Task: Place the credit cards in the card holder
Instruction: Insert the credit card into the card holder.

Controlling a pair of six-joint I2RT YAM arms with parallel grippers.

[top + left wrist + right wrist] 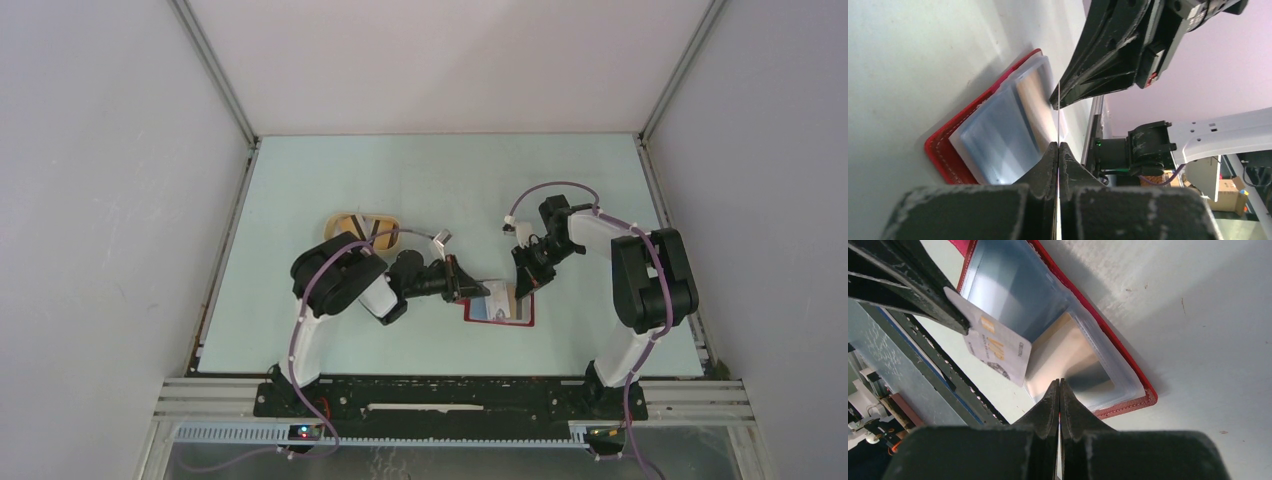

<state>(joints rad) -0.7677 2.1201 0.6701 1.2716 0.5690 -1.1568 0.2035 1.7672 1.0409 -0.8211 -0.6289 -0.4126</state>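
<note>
The red card holder (498, 310) lies open on the table, its pale pockets up; it also shows in the left wrist view (943, 150) and the right wrist view (1128, 370). My left gripper (482, 291) (1059, 145) is shut on a pale white credit card (998, 347), seen edge-on (1059, 110) in its own view. The card's lower corner is at the pocket mouth. My right gripper (520, 292) (1059, 381) is shut at the holder's far edge with a thin sliver of the pocket flap between the jaws. Its fingers (1098, 75) stand right beside the card.
A tan oval dish (362, 228) sits at the back left, partly hidden by the left arm, with dark-striped things in it. The two arms meet over the holder. The table's black front rail (450, 400) is close in front of the holder.
</note>
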